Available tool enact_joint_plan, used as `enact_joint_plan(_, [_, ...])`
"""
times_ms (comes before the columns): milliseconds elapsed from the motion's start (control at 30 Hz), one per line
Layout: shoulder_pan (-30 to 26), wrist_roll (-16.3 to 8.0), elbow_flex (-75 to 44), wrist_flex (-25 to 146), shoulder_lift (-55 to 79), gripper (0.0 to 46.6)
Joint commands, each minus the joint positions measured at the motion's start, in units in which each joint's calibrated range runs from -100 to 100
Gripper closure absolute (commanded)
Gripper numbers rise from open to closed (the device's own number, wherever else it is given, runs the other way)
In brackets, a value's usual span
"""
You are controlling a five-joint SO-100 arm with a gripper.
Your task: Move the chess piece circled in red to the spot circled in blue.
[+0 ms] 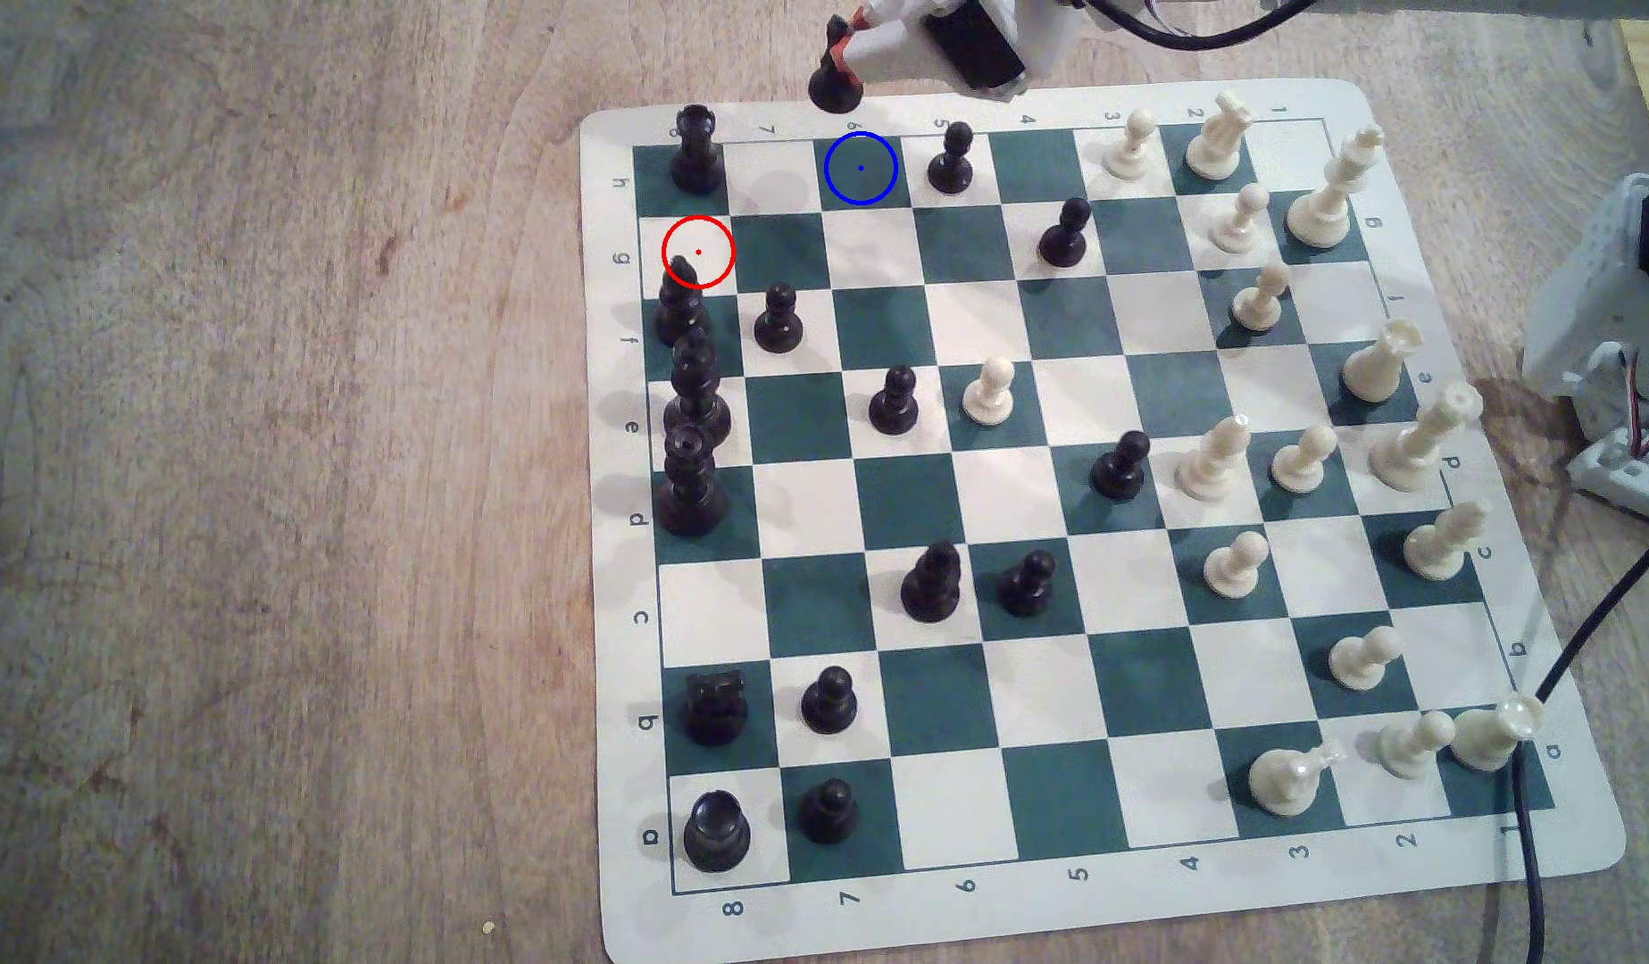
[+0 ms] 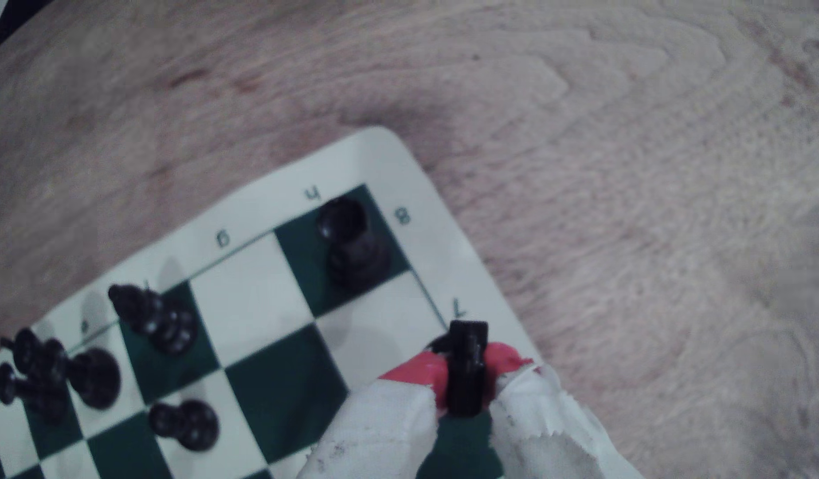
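My gripper [image 1: 841,48] is shut on the black knight [image 1: 834,85] and holds it in the air above the board's far margin, near the "6" label. The blue-ringed dark green square [image 1: 860,168] lies just in front of and below the hanging piece, with nothing on it. The red ring [image 1: 698,251] marks a white square that holds no piece; the tip of a neighbouring black piece overlaps its rim. In the wrist view the knight [image 2: 465,368] is clamped between red fingertips [image 2: 421,373] wrapped in white tape, over the board's edge.
A black rook [image 1: 695,148] stands two squares to the exterior view's left of the blue ring, and a black pawn [image 1: 952,158] stands one square to its right. Several tall black pieces [image 1: 690,389] line the left file. White pieces crowd the right side. A black cable [image 1: 1535,834] crosses the near right corner.
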Motion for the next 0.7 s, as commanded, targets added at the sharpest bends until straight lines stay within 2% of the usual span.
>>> enact_joint_plan(0, [-0.3,0.0,-1.7,0.1,-0.5,46.3])
enact_joint_plan(667, [-1.3,0.9,-1.1,3.5,2.4,46.3])
